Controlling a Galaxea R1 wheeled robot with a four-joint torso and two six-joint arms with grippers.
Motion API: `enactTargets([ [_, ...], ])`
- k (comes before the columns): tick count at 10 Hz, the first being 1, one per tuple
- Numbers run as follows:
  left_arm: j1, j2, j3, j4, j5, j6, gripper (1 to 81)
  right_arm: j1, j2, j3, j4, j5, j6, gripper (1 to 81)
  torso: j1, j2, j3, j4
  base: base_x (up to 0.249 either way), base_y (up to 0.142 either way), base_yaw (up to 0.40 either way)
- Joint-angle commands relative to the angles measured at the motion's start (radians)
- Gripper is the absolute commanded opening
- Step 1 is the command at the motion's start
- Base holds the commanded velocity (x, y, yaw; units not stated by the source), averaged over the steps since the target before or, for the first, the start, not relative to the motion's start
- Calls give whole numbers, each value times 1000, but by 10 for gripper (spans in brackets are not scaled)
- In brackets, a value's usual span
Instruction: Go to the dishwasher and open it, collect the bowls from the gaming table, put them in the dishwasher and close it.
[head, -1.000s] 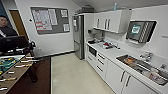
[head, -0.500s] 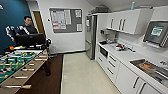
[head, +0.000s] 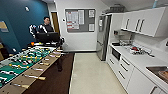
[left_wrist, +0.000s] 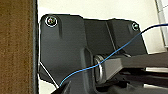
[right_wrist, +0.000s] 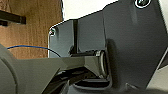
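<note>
Kitchen swung rightward in view; foosball table (head: 22, 65) now larger.

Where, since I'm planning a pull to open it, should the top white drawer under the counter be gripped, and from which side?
Grip the top drawer by its dark bar handle, near the middle, coming straight at the front from the pale floor side. The bar runs level and seems to stand off the flat front, so fingers would likely close above and below it.

Teal wall (head: 15, 22) left, noticeboard (head: 79, 20) on white wall ahead, pale floor (head: 95, 75), white cabinets (head: 143, 21) right.
</note>
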Motion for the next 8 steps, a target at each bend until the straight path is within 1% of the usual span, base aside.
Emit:
enactTargets([
  [1, -28, -12, -12, 67, 69, -52, 811, 46, 2, 21, -17, -51, -2, 811, 0, 0, 0, 0, 0, 0, 360],
  [8, -30, -9, -12, 67, 69, -52, 811, 44, 5, 18, -21, -49, -2, 811, 0, 0, 0, 0, 0, 0, 359],
])
